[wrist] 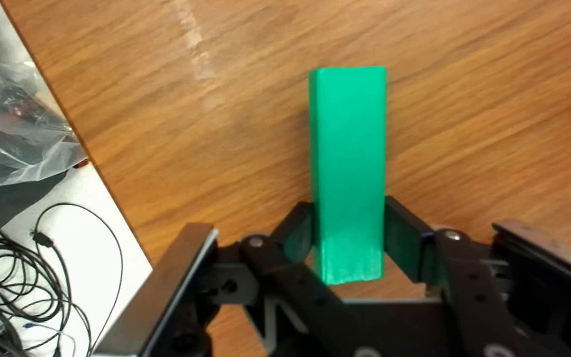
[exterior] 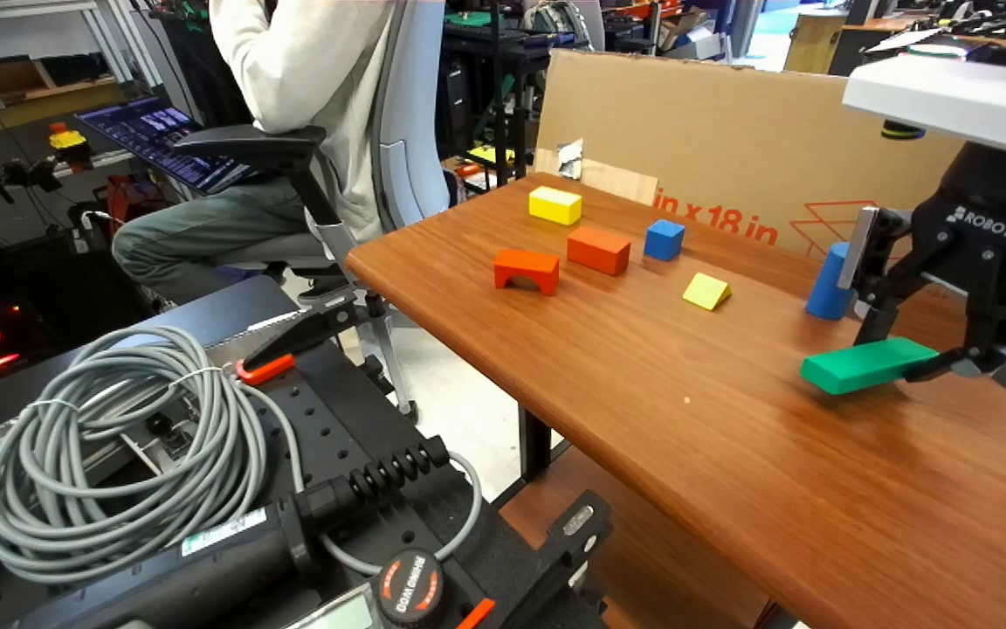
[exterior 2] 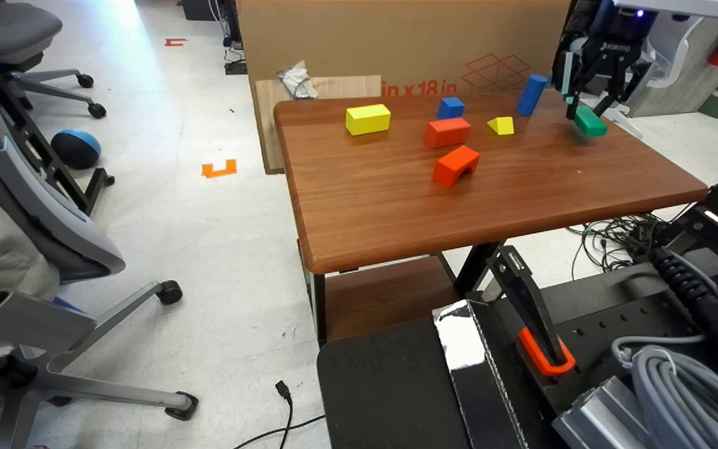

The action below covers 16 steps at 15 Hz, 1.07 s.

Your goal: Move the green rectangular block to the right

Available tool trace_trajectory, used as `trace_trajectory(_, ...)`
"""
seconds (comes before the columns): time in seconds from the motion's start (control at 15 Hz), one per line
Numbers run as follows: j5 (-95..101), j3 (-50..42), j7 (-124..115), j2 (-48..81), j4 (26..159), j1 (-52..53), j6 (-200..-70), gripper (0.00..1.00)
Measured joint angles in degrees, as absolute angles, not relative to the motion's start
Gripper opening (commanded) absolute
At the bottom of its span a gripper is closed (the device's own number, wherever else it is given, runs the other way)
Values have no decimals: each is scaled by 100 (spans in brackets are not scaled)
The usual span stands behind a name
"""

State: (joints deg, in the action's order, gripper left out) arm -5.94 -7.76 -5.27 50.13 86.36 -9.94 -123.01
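Note:
The green rectangular block [exterior: 859, 367] is long, flat and bright green. It also shows in an exterior view [exterior 2: 591, 123] and in the wrist view [wrist: 349, 153]. My gripper [wrist: 349, 228] is shut on the block near one end, with a finger pad on each long side. The longer part of the block sticks out beyond the fingers. In both exterior views the gripper [exterior: 898, 354] [exterior 2: 586, 112] points down near the table's robot end. The block hangs a little above the table, with a shadow beneath it.
A blue cylinder [exterior: 829, 284] stands upright close by the gripper. A yellow wedge [exterior 2: 501, 126], orange block [exterior 2: 447, 132], orange arch [exterior 2: 452, 167], blue cube [exterior 2: 451, 108] and yellow block [exterior 2: 368, 120] lie farther off on the wooden table [exterior 2: 384, 206]. A cardboard sheet [exterior: 713, 122] stands behind.

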Motion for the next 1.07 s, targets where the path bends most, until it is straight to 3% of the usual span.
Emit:
trace_trajectory(0.2,-383,-855,-347,5209,8482,-1040,-12300,15)
trace_trajectory(0.27,-321,-871,-285,5222,8455,-1045,-12298,65)
trace_trajectory(0.4,-195,-887,-210,5235,8431,-1045,-12298,72)
trace_trajectory(0.67,61,-905,-156,5244,8428,-1044,-12296,99)
trace_trajectory(1.07,90,-795,44,4782,8859,-951,-12447,100)
